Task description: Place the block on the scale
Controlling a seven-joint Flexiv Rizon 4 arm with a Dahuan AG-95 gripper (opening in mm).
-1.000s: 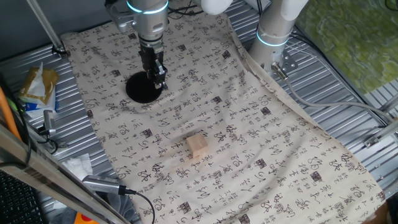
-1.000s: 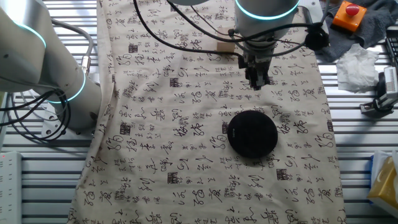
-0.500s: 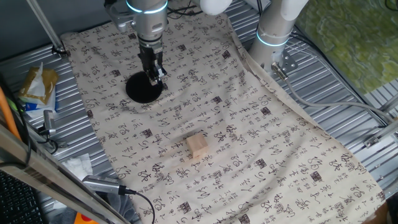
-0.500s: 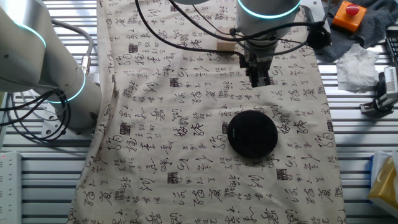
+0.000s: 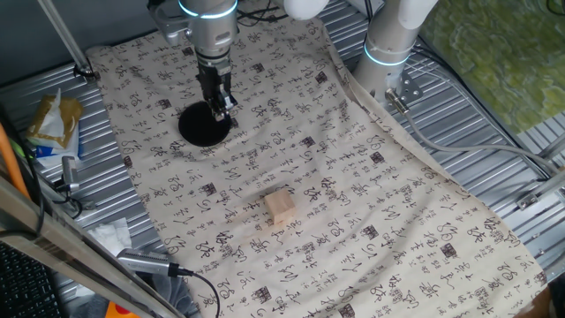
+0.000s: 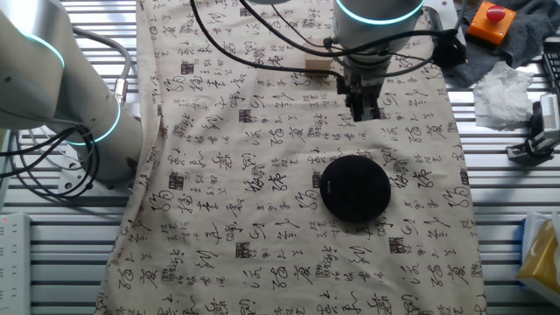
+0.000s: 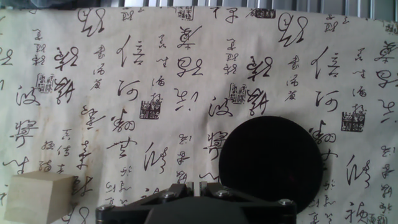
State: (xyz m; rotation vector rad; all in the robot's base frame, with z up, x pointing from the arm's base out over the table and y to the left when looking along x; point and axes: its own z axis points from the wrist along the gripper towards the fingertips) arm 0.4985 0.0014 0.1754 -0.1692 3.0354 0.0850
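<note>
We judge the block [image 5: 281, 208] light, stiff and unbreakable wood (flat opposite faces suit a pinch). It lies at 5 o'clock, well apart from the scale [image 5: 204, 125]. Our gripper [image 5: 222, 111] hangs empty, seemingly clenched, over the scale's rim.

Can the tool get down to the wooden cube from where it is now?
Probably yes: the tool hangs by the black disc, and only bare printed cloth lies between it and the wooden cube.
</note>
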